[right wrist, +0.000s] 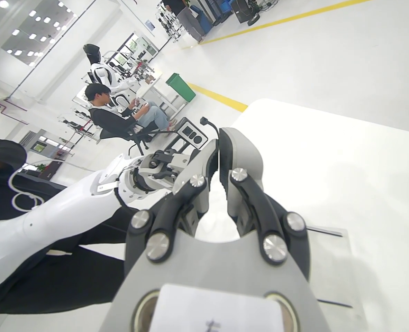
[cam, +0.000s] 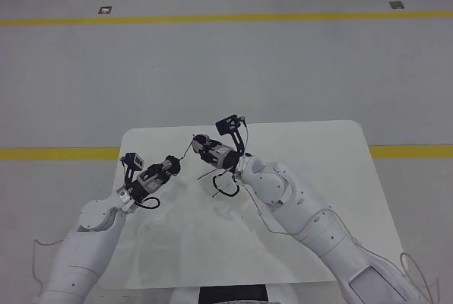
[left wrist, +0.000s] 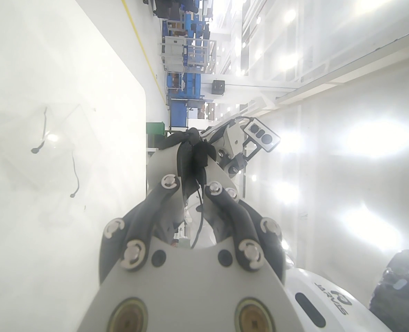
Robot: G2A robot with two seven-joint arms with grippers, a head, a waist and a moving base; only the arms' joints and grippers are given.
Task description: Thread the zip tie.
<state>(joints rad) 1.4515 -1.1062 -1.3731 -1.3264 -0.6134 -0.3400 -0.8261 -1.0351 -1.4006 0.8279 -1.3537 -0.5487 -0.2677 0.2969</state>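
Note:
A thin black zip tie [cam: 185, 150] spans the small gap between my two grippers above the table's far left part. My left gripper [cam: 175, 163] is shut on it; in the left wrist view the strap [left wrist: 198, 209] runs back between the closed fingers [left wrist: 170, 195]. My right gripper [cam: 196, 143] faces it tip to tip, with its pads [right wrist: 225, 150] pressed together on the tie's other end. What lies right at the meeting fingertips is hidden by the black pads. In the right wrist view the left arm's gripper [right wrist: 163, 169] sits just behind my right gripper [right wrist: 219, 146].
The white table [cam: 310, 228] has rounded corners. Spare zip ties [left wrist: 44, 129] [left wrist: 75, 177] lie on a clear sheet on it, and the right wrist view shows more ties [right wrist: 324, 231]. A black cable loop [cam: 225, 188] hangs under the right wrist.

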